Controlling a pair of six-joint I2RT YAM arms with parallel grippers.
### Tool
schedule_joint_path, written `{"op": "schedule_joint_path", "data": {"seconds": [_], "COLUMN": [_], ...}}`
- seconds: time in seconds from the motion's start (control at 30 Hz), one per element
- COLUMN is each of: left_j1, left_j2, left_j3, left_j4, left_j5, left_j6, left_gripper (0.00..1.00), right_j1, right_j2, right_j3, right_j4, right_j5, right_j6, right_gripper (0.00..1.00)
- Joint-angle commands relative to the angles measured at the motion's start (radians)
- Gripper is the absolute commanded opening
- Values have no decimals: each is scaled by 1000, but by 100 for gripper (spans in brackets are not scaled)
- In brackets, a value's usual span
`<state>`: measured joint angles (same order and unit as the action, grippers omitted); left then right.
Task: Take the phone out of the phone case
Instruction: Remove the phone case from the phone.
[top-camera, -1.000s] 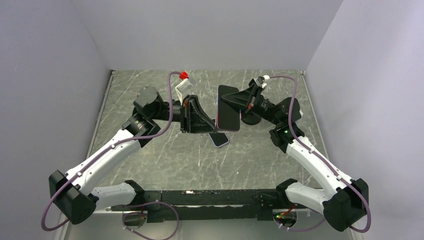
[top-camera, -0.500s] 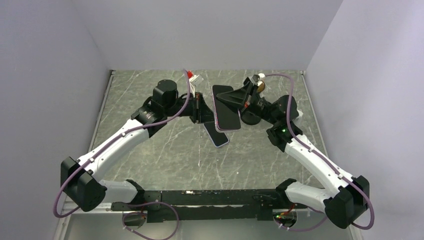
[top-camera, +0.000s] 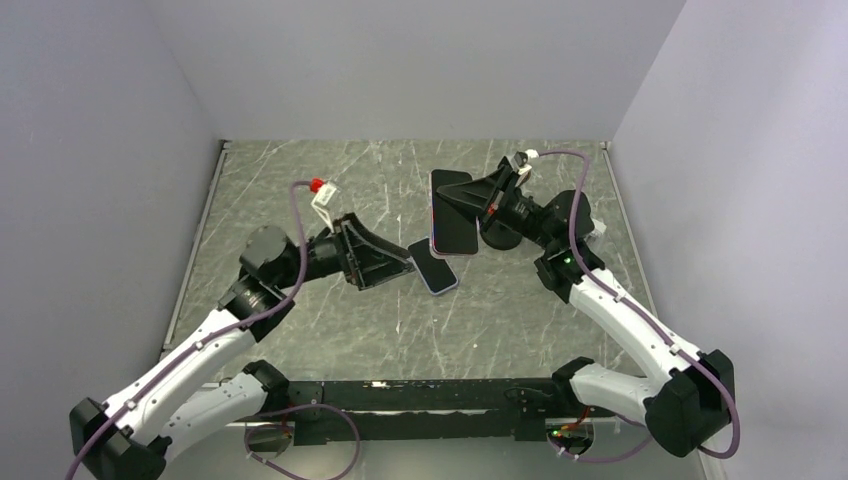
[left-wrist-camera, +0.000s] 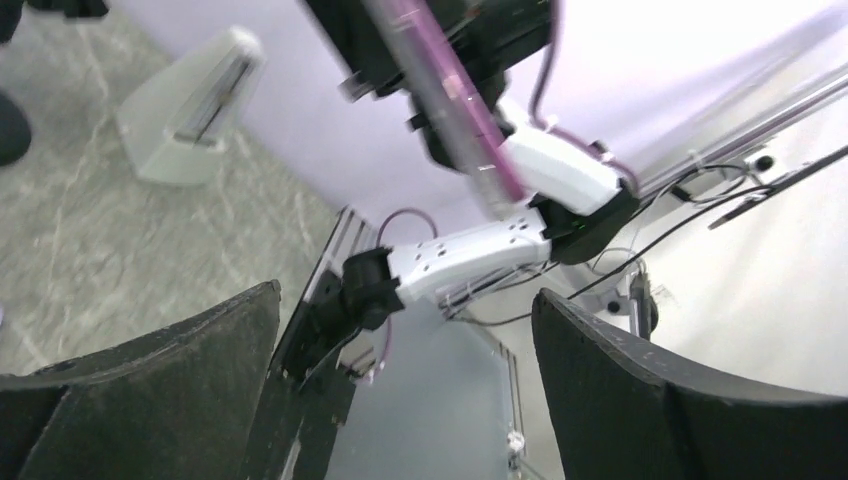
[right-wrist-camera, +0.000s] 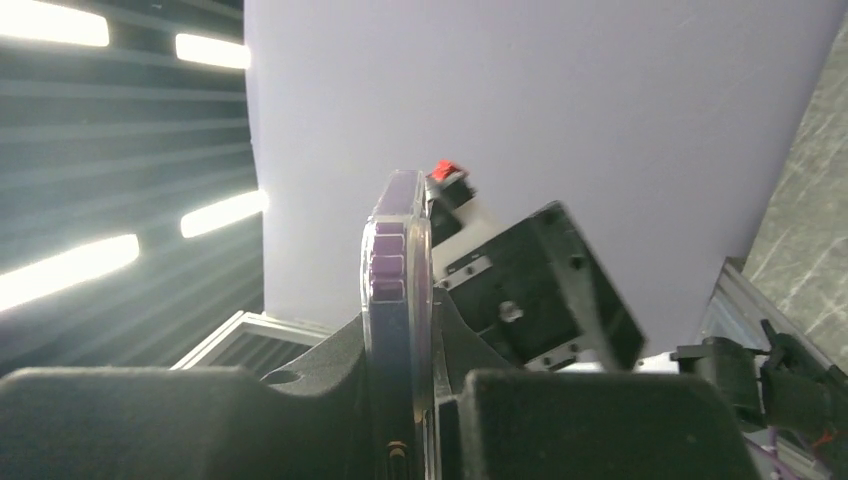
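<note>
My right gripper (top-camera: 468, 206) is shut on the phone (top-camera: 452, 212), holding it above the table with its black screen facing up. In the right wrist view the phone's lavender edge (right-wrist-camera: 388, 280) stands upright between the dark pads (right-wrist-camera: 590, 420), with the clear phone case (right-wrist-camera: 424, 262) wrapped round it. My left gripper (top-camera: 402, 263) hangs open to the lower left of the held phone, apart from it. Nothing lies between its fingers (left-wrist-camera: 640, 390) in the left wrist view.
A second phone (top-camera: 433, 266) with a dark screen lies flat on the marbled table (top-camera: 300, 190), just below the held one and close to my left fingertips. Grey walls enclose the table at the back and sides.
My left gripper let go at the held phone's left edge, opened wide and drew back down and to the left. The right gripper still holds the phone in nearly the same place.
</note>
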<state>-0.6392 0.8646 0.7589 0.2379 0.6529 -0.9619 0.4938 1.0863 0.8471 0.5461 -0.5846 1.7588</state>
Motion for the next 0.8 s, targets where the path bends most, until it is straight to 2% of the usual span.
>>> {"op": "schedule_joint_path", "data": {"seconds": [0.0, 0.13, 0.2, 0.33, 0.43, 0.57, 0.63, 0.77], "left_j1": [-14, -39, -43, -55, -56, -63, -65, -68], "left_j2": [-71, -69, -40, 17, 33, 69, 82, 91], "left_j3": [-32, -15, -4, 30, 49, 92, 90, 71], "left_j4": [227, 263, 298, 312, 289, 250, 277, 334], "left_j5": [-86, -171, -170, -138, -125, -99, -100, -93], "left_j6": [-126, -152, -170, -176, -164, -150, -164, -166], "left_gripper": [99, 97, 89, 65, 56, 54, 54, 47], "right_j1": [-5, -3, -3, -3, -2, -2, -2, -2], "right_j2": [15, 48, 54, 68, 69, 60, 57, 47], "right_j3": [61, 64, 68, 65, 61, 61, 59, 48], "right_j4": [3, 37, 57, 115, 138, 136, 143, 153], "right_j5": [27, 25, 28, 34, 34, 41, 43, 57], "right_j6": [-40, -12, -4, 43, 62, 61, 63, 70], "right_gripper": [0, 0, 0, 0, 0, 0, 0, 0]}}
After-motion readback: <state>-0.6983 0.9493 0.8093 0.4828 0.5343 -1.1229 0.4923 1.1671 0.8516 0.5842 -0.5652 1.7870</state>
